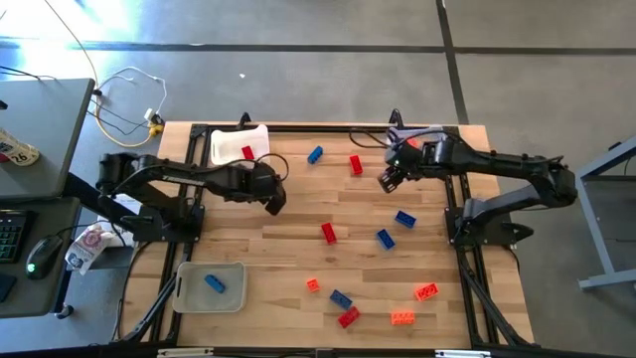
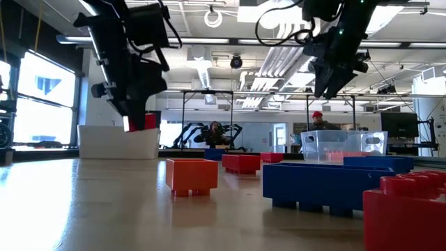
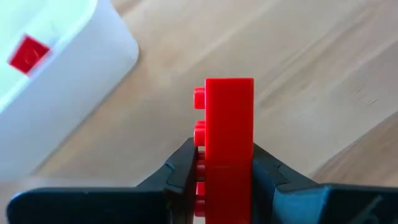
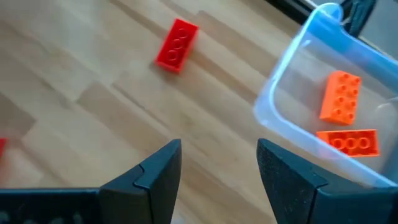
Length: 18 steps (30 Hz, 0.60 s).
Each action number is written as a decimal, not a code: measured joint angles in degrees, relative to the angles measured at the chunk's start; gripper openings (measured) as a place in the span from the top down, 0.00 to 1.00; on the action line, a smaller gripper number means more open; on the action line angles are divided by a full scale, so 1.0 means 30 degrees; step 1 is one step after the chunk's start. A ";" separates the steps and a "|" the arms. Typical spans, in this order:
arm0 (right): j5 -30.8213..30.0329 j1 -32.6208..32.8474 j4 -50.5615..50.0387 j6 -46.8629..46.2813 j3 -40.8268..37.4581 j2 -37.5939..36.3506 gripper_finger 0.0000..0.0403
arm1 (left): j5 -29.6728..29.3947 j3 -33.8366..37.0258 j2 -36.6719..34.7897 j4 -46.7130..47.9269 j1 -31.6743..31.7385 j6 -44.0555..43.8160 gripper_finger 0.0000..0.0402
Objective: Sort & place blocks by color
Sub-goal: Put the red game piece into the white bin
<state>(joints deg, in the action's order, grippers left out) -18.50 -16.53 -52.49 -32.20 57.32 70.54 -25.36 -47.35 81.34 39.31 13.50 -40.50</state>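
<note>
Blocks in red, blue and orange lie scattered over the wooden desk (image 1: 298, 249), and some already sit in trays. At the left near corner a whitish tray (image 1: 189, 298) holds a blue block (image 1: 215, 283). At the left far edge a second whitish tray (image 1: 224, 144) holds a red block (image 1: 247, 152). Just beside that tray, the left end effector (image 1: 274, 202) is raised off the desk, its jaws clamped on a red brick (image 3: 229, 134) held upright between the fingers (image 3: 180, 171). Toward the middle lie a blue block (image 1: 315, 154) and a red block (image 1: 356, 165) near the far edge, another red block (image 1: 329, 233) at the centre, and a small orange block (image 1: 312, 285), a blue block (image 1: 341, 298) and a red block (image 1: 348, 317) near the front. The right end effector (image 1: 390, 180) hangs above the desk with its jaws apart and nothing between them, beside a clear tray (image 4: 292, 93) containing two orange blocks (image 4: 341, 95). Further right lie two blue blocks (image 1: 404, 219) and, near the front, two orange blocks (image 1: 426, 291).
</note>
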 joint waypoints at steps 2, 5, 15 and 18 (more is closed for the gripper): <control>0.0007 0.0466 -0.0050 -0.0253 0.0000 -0.0049 0.52 | -0.0357 -0.0007 -0.0660 -0.0067 0.0000 0.0472 0.82; -0.0008 0.1121 -0.0058 -0.0698 0.0000 -0.0056 0.52 | -0.1101 -0.0022 -0.1674 -0.0096 0.0027 0.0947 0.82; -0.0154 0.2856 -0.0050 -0.1876 0.0000 -0.0056 0.52 | -0.3409 -0.0036 -0.4223 -0.0082 0.2542 0.2799 0.82; -0.0154 0.3226 -0.0045 -0.2352 0.0000 -0.0049 0.52 | -0.3394 -0.0036 -0.4397 -0.0114 0.3941 0.3487 0.82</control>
<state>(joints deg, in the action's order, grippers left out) -18.96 -6.85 -52.63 -39.26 57.32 70.39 -35.55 -47.46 68.15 38.96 25.32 -30.04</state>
